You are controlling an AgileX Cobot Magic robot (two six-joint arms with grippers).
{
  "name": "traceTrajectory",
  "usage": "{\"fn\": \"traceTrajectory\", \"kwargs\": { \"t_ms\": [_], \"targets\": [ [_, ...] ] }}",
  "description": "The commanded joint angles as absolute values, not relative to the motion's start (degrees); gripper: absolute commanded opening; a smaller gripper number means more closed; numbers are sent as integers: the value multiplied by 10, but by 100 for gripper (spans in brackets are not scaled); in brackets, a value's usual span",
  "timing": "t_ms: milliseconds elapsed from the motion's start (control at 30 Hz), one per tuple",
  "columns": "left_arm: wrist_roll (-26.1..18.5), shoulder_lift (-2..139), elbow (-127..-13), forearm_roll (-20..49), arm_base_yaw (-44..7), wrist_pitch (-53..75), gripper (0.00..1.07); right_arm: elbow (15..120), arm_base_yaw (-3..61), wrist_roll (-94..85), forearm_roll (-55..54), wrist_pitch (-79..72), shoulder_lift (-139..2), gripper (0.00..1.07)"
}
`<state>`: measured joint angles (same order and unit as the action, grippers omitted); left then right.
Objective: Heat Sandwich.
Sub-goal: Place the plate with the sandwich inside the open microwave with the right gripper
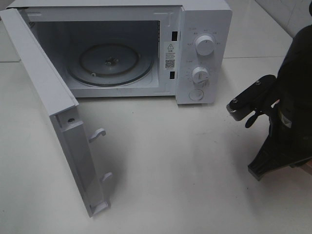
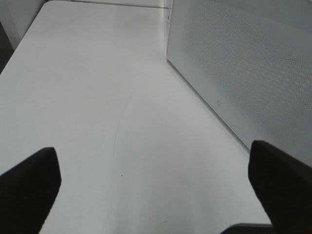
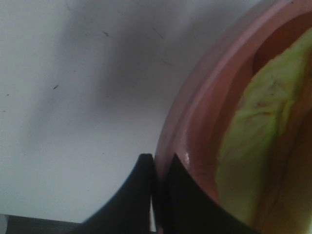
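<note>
Sandwich (image 3: 253, 126) on pink plate (image 3: 204, 97); white table (image 1: 170, 170), microwave door (image 1: 80, 156) open.

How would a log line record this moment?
microwave door: open | turntable: bare | left end effector: open | right end effector: shut on pink plate | sandwich: on plate

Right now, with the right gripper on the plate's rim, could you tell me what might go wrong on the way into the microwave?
1. The right gripper pinches only the rim of the pink plate, so the plate could tip and the sandwich slide off.
2. The arm stands to the right of the microwave, so the plate may clip the knob panel before reaching the turntable.
3. The open left gripper sits near the door; a nudge could swing it.
</note>
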<state>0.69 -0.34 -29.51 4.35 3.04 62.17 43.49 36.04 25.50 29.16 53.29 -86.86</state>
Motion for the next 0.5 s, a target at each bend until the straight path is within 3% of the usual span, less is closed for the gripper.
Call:
{"fn": "traceTrajectory", "kwargs": {
  "t_ms": [33, 500],
  "targets": [
    [9, -12, -294, 45, 26, 615, 98, 432, 386, 246, 305, 548, -861, 0],
    [9, -12, -294, 45, 26, 615, 98, 432, 482, 230, 305, 564, -860, 0]
  ]
}}
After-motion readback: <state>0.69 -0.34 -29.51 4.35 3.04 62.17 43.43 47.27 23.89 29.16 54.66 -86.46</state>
